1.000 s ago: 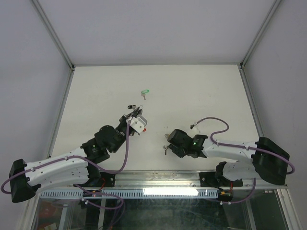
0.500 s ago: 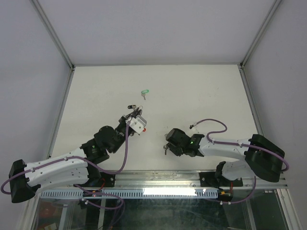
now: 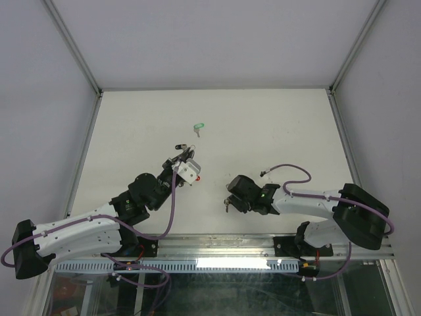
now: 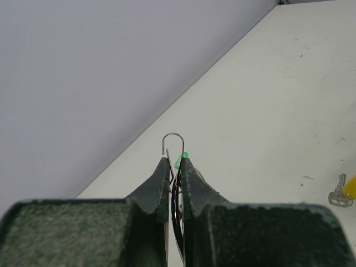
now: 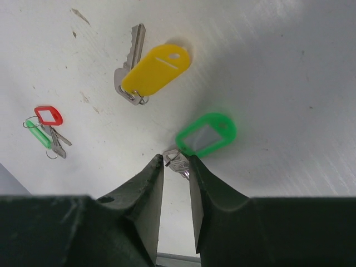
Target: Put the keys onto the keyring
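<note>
My left gripper (image 3: 187,160) is shut on the keyring (image 4: 173,140), a thin silver wire loop that sticks out past the fingertips. My right gripper (image 5: 177,161) is low over the table, its jaws nearly closed on the silver head of a key (image 5: 179,162) with a green tag (image 5: 206,134). A key with a yellow tag (image 5: 155,69) lies just beyond, and it also shows in the left wrist view (image 4: 346,189). A red tag (image 5: 48,115) and a thin green tag (image 5: 39,136) with small keys lie farther left. Another green-tagged key (image 3: 198,126) lies mid-table.
The white table (image 3: 276,125) is walled by grey panels with metal posts at the back corners. A purple cable (image 3: 289,168) loops over the right arm. The metal rail with the arm bases (image 3: 217,247) runs along the near edge.
My right arm has shifted slightly away from the front edge. My left arm and the keyring have stayed put.
</note>
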You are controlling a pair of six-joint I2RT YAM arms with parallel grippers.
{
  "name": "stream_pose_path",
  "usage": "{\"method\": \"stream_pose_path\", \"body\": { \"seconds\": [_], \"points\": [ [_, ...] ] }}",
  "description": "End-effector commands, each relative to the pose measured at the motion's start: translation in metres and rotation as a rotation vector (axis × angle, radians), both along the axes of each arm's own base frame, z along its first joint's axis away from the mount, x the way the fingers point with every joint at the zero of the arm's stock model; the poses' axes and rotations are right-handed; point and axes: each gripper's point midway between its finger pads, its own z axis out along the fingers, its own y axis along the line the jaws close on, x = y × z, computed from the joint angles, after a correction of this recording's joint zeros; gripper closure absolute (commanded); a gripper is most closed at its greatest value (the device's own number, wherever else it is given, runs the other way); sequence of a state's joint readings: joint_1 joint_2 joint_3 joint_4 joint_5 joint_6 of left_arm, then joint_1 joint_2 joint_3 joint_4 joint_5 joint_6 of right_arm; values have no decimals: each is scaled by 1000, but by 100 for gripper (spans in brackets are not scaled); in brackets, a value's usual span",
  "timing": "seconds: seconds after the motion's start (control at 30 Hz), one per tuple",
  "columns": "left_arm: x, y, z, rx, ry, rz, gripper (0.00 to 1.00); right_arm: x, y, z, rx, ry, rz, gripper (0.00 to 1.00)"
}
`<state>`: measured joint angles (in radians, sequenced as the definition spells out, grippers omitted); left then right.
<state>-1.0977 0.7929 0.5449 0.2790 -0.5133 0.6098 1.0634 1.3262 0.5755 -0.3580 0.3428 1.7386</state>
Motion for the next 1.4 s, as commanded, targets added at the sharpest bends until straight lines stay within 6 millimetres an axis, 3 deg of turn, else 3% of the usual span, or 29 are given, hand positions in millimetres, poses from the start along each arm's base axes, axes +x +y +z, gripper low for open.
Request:
{"method": "stream_pose_path", "body": {
  "seconds": [0.0,0.43,0.6,0.8,1.07,1.23,1.37],
  "points": [
    [0,3,22,-65,-42,0,100,5,3,-2,16,-8,-25,72],
    [0,4,21,-60,-43,6,100,7,-1,-3,-5,-28,-17,88],
    [1,4,21,-58,-43,7,100,15,1,13,-13,-104,36,100],
    [1,3,22,-55,-45,4,100,22,2,56,-31,-287,217,100],
    [-2,-4,23,-23,-63,-36,100,17,-11,116,-139,-545,608,100],
    [-9,-15,34,-27,-96,-110,100,16,-16,169,-236,-708,844,100],
    [-15,-20,44,37,-187,-121,100,27,-34,196,-347,-679,979,100]
  ]
}}
